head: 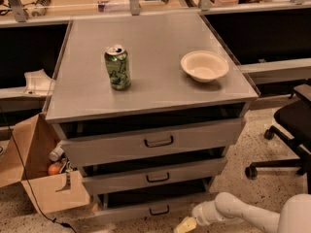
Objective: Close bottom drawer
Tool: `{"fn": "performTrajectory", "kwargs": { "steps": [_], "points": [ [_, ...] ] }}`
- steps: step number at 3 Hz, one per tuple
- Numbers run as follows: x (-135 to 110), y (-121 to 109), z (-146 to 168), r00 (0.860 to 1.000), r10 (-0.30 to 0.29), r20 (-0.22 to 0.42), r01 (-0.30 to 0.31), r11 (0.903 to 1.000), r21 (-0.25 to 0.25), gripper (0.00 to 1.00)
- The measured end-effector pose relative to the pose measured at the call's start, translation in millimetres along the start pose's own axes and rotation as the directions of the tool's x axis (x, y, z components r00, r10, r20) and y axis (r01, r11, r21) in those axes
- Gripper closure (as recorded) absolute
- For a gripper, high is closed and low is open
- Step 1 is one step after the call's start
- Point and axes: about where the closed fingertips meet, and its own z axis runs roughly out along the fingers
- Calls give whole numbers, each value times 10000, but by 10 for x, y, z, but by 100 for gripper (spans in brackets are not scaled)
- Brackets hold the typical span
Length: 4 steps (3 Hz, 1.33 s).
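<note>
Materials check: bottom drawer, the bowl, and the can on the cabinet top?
Bottom drawer: looks like grey painted sheet metal, matte, with a thin flat front and a dark loop handle.
Bowl: cream, matte, thin rim. Probably paper or foam, possibly plastic.
Can: likely aluminium, with glossy green print and a silvery top.
Gripper: low, just right of that handle.

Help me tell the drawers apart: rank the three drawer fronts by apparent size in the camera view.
1. top drawer front
2. middle drawer front
3. bottom drawer front, clearly the shortest

The gripper sits low in the view, by the bottom drawer front's right end.
</note>
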Motion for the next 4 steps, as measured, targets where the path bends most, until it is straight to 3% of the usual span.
{"fn": "performTrajectory", "kwargs": {
  "steps": [4],
  "points": [
    [0,1,1,10000,0,0,0,10000,-2,97]
  ]
}}
